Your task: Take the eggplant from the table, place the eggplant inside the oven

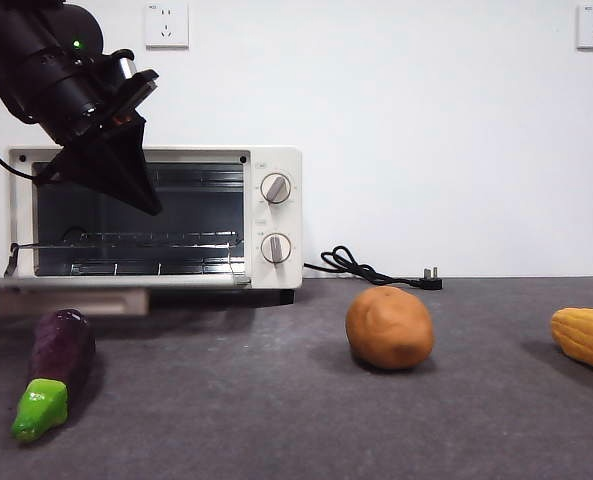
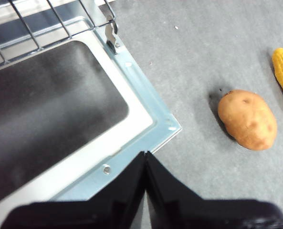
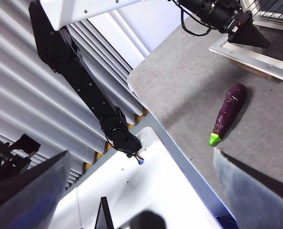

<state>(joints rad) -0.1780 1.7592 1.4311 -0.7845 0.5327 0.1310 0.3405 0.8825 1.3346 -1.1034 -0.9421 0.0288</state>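
Left tool (image 2: 146, 160) empty, jaws pressed together, hanging above corner of dropped-open oven (image 1: 156, 215) door. Right tool (image 3: 141, 191) waiting off to side, jaws spread wide, empty. Oven open, so way in looks ready; grasp and placing both left to do. Eggplant (image 1: 54, 368) lying on table (image 1: 276, 400) just before door, untouched. Potato (image 1: 389, 327) and corn (image 1: 586, 338) well apart from eggplant, blocking nothing.

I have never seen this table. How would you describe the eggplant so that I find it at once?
Start at the cream-white oven, whose door lies open. On the grey table in front of that door lies the eggplant, apart from everything else. It is long, glossy and dark purple with a bright green cap, unlike the round brown potato and the yellow corn.
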